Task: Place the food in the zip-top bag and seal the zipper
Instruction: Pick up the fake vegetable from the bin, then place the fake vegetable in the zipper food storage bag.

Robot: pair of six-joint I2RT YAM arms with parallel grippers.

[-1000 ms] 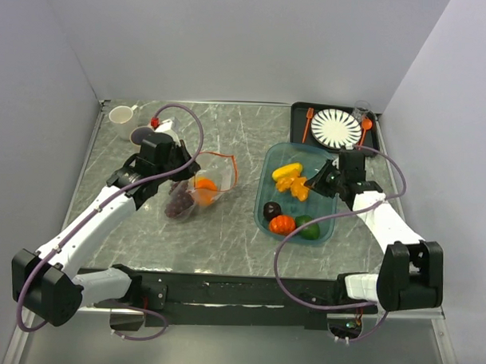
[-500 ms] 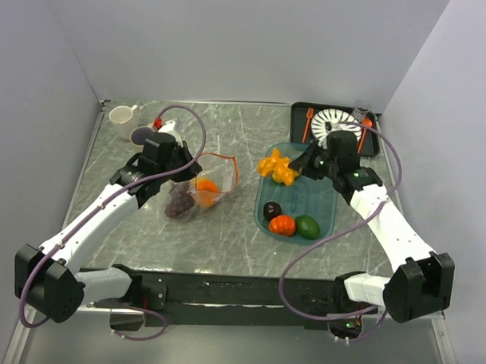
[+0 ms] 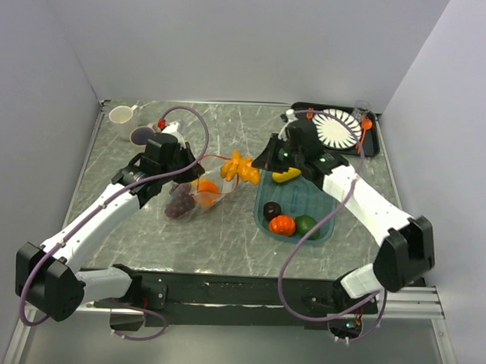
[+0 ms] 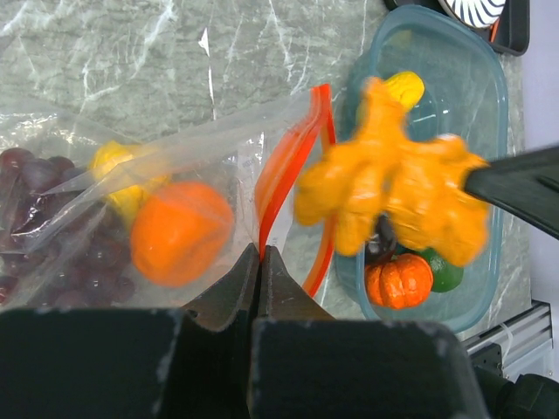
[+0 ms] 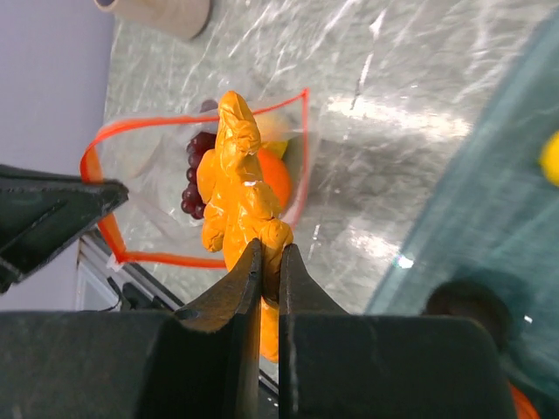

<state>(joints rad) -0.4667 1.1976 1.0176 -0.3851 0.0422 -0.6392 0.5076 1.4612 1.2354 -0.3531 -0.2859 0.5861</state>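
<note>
While my left gripper [image 4: 259,255] has kept its fingers pinched shut on the near lip of the clear floppy plastic zip-top bag [image 4: 83,144], the right arm has done all the moving in the last second. The bag sits left of centre on the table with its mouth facing right. Dark purple toy grapes [image 4: 31,179], a round orange toy fruit [image 4: 179,231] and a small yellow piece [image 4: 118,166] are already inside. The orange-red zipper strip [image 4: 293,157] gapes in an open loop.

Next to the right is the knobbly orange toy food [image 4: 393,188]. A second ago it was low in the tray, and half a second ago it was up at the tray's far left corner. Now it hangs left of the tray, just at the bag's mouth but not yet inside. My right gripper [image 5: 269,255] has its fingers narrow, clamped on one end of the toy.

Further right, the translucent teal oblong tray [image 4: 463,61] holds a yellow toy [image 3: 285,175], a dark round one [image 3: 271,209], a ribbed orange pumpkin [image 3: 282,225] and a green one [image 3: 307,226]. I judge the carry is almost finished. The toy still has to go through the loop and be released, four pieces remain to load, and sealing is well off.
</note>
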